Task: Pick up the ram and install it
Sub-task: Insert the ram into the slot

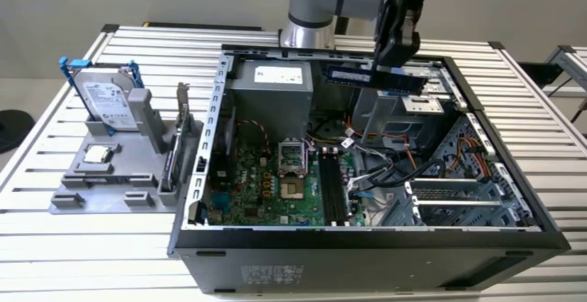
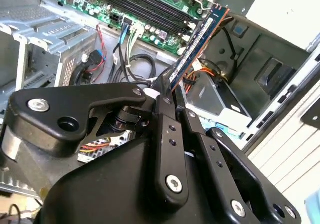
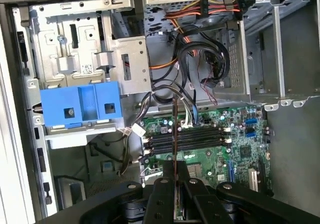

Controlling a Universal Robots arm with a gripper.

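Your pincer (image 1: 395, 56) is clamping the ram (image 1: 363, 76) over the open case (image 1: 367, 239); you should be aligning its edge with the memory slots (image 1: 332, 193).

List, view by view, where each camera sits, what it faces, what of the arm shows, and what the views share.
Exterior view: off the arm, raised, looking down on the open computer case; shows the arm's column and the claw shut on the ram.
First wrist view: on the wrist, looking past the claw into the case at the memory slots; ram edge-on.
Second wrist view: on the wrist, looking along the claw; ram broadside, slots beyond.
Shared: claw, ram, memory slots.
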